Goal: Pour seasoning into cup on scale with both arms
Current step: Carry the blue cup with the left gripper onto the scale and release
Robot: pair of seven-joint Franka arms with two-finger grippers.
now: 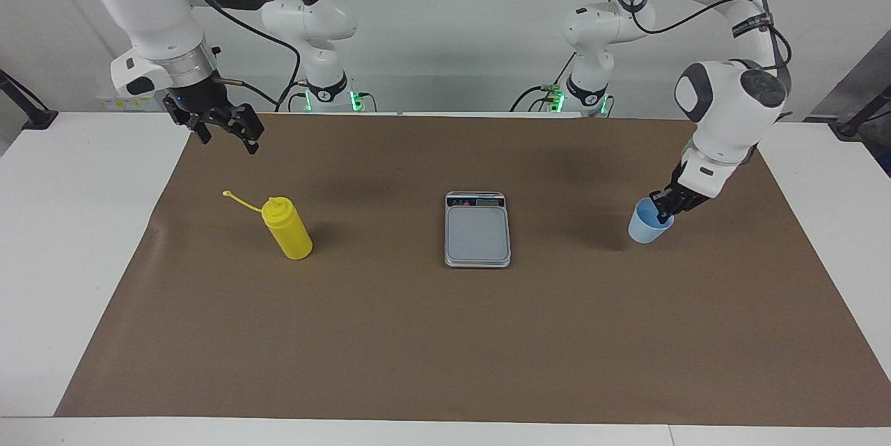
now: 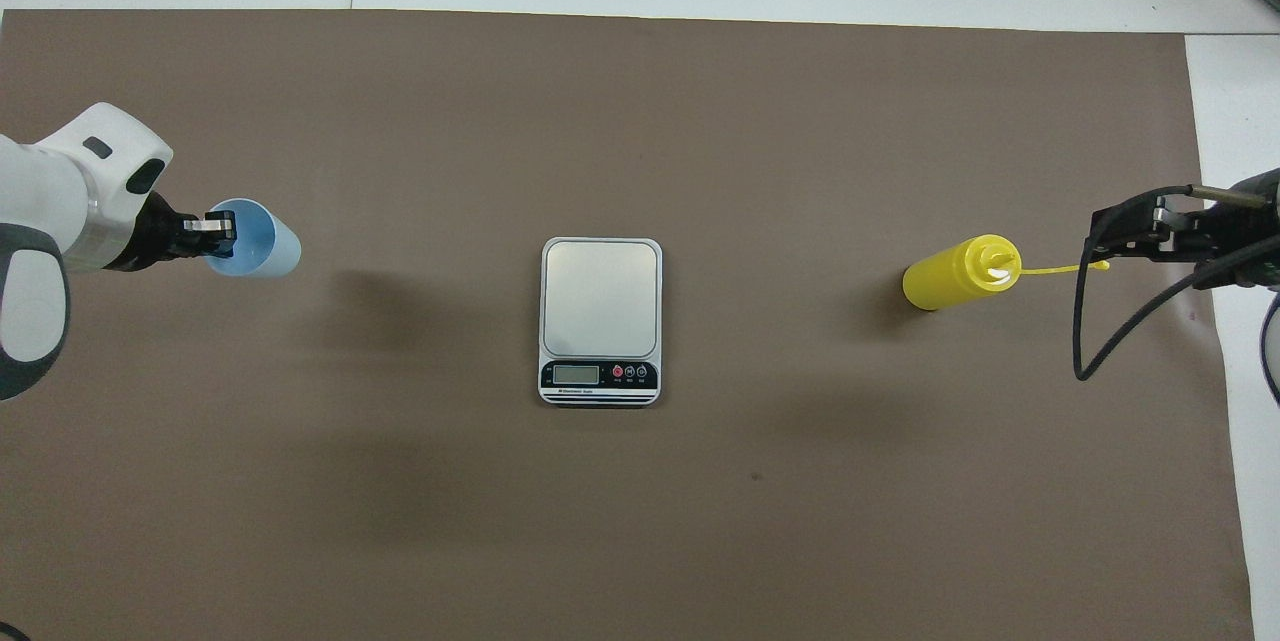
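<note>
Counter (image 1: 62, 237): white top under a large brown paper mat (image 1: 445, 348) that carries the scale and bottle.
Scale (image 1: 477, 229): flat silver-grey rectangular kitchen scale at the mat's middle, grey plate bare, dark display strip on the edge nearest the robots.
Cup (image 1: 649, 222): small light blue tapered plastic cup, held in the air above the mat toward the left arm's end, at nine o'clock from the scale in the overhead view, well apart from it.
Left hand (image 1: 668, 211): raised above the mat with the cup, fingers pinching its rim, one inside the mouth; the overhead view shows the inner finger (image 2: 218, 226) most plainly.
Seasoning (image 1: 287, 227): yellow plastic squeeze bottle, upright toward the right arm's end, at three o'clock from the scale overhead; its thin tethered cap (image 1: 227, 193) hangs open, pointing outward.
Right hand (image 1: 227, 131): raised over the mat's edge, clear of the bottle, fingers spread; the facing view shows the height.
Open room: wide bare mat between scale and each item, and along the edge farthest from the robots.
</note>
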